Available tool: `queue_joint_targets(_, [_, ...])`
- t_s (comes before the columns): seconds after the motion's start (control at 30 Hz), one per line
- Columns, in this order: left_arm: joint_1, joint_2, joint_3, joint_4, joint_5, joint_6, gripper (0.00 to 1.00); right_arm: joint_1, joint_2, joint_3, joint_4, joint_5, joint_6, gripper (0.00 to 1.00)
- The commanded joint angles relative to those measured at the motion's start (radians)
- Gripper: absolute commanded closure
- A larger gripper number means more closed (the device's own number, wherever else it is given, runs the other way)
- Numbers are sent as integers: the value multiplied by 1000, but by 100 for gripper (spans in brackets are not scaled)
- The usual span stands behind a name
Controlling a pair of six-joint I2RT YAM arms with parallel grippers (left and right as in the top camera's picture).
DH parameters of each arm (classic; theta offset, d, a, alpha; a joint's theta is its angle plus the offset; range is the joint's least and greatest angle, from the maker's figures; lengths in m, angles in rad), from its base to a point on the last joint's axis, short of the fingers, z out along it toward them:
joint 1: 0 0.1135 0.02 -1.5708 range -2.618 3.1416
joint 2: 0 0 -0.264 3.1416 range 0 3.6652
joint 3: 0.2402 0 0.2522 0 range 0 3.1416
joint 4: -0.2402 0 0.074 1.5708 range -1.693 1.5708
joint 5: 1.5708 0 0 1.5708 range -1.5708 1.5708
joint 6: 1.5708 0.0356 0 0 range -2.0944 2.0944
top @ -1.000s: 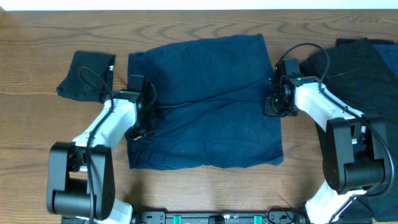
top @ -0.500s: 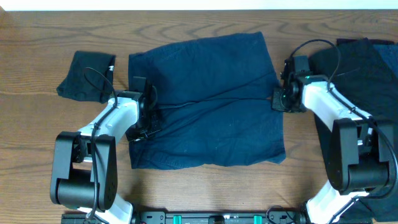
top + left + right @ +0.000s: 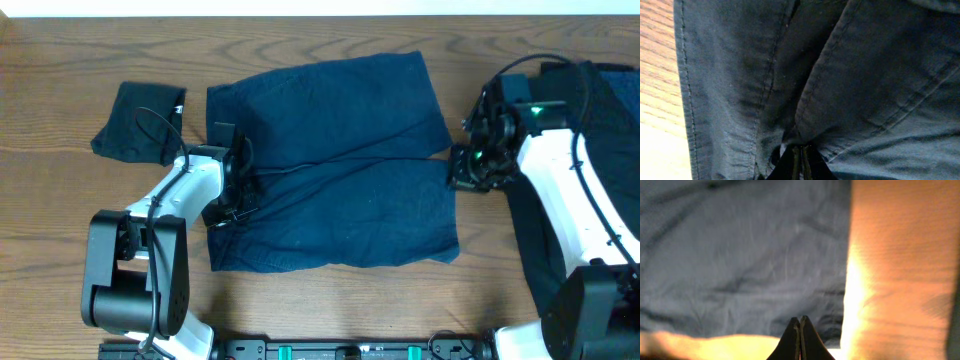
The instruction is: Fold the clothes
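Right arm is swinging out toward 3 o'clock vs. a sec ago: the right gripper (image 3: 466, 170), then sitting on the 3 o'clock edge of the navy garment (image 3: 340, 170), is now hanging just beside that edge, while the left arm isn't shifting at all. Nearest the bases, the garment's 6 o'clock hem is lying loose on the table (image 3: 60, 200), w/ nothing pinning it. Mid-way up, the left gripper (image 3: 232, 190) is staying at the 9 o'clock edge, fingers pressed together and pinching a pucker of navy cloth; wrist view shows seams bunching into the tips (image 3: 801, 151). It's prob. anchoring that side so the cloth isn't sliding. Right fingers are pressed together too, nothing between them in the wrist view (image 3: 800, 322). Creases are running 9 to 3 across the middle, so the fold isn't made yet. Farther out, a small black garment (image 3: 135, 125) w/ a white tag (image 3: 180, 108) is sitting bundled at 10 o'clock, apart from the navy one. A black pile (image 3: 590, 95) is lying at 2 o'clock, partly under the right arm.
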Motion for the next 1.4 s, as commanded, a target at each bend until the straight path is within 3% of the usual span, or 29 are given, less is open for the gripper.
queue_joint_targets(0.0, [0, 50, -24, -14, -4, 5, 94, 39, 13, -87, 13, -74, 16, 99])
queue_joint_targets(0.77, [0, 50, -24, -13, -4, 5, 94, 48, 13, -587, 255, -53, 99, 99])
queue_joint_targets(1.0, [0, 50, -24, -14, -4, 5, 94, 25, 13, -580, 258, -48, 142, 99])
queue_joint_targets(1.17, [0, 50, -24, -14, -4, 5, 94, 20, 13, -464, 123, -187, 33, 99])
queue_joint_targets(1.37, [0, 50, -24, -14, -4, 5, 94, 16, 13, -321, 28, -166, -8, 99])
